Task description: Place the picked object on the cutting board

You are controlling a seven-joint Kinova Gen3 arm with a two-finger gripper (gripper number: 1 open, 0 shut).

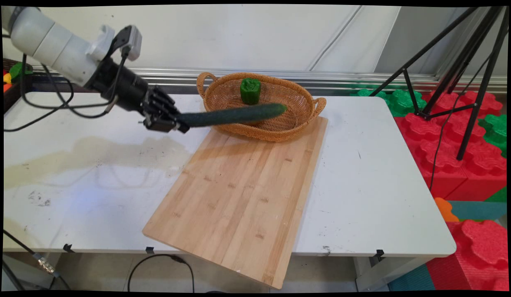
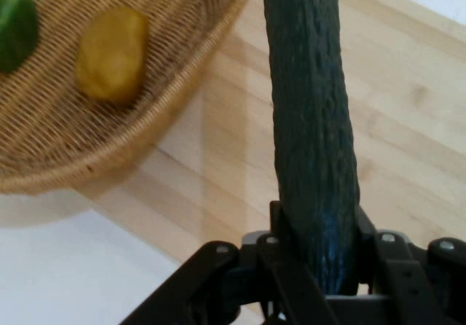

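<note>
My black gripper (image 1: 179,123) is shut on one end of a long dark green cucumber (image 1: 235,114), which sticks out level to the right, in the air over the near rim of the wicker basket (image 1: 294,123). In the hand view the cucumber (image 2: 309,121) runs up from between the fingers (image 2: 287,256) over the wooden cutting board (image 2: 408,121). A green bell pepper (image 1: 250,90) stands in the basket. A yellow lemon-like fruit (image 2: 113,54) lies in the basket (image 2: 51,150) beside the pepper (image 2: 14,22).
The bamboo cutting board (image 1: 239,194) lies slantwise on the white table (image 1: 363,185), its near corner over the front edge, its far end at the basket. A black tripod (image 1: 462,82) and red and green foam blocks (image 1: 449,136) stand to the right.
</note>
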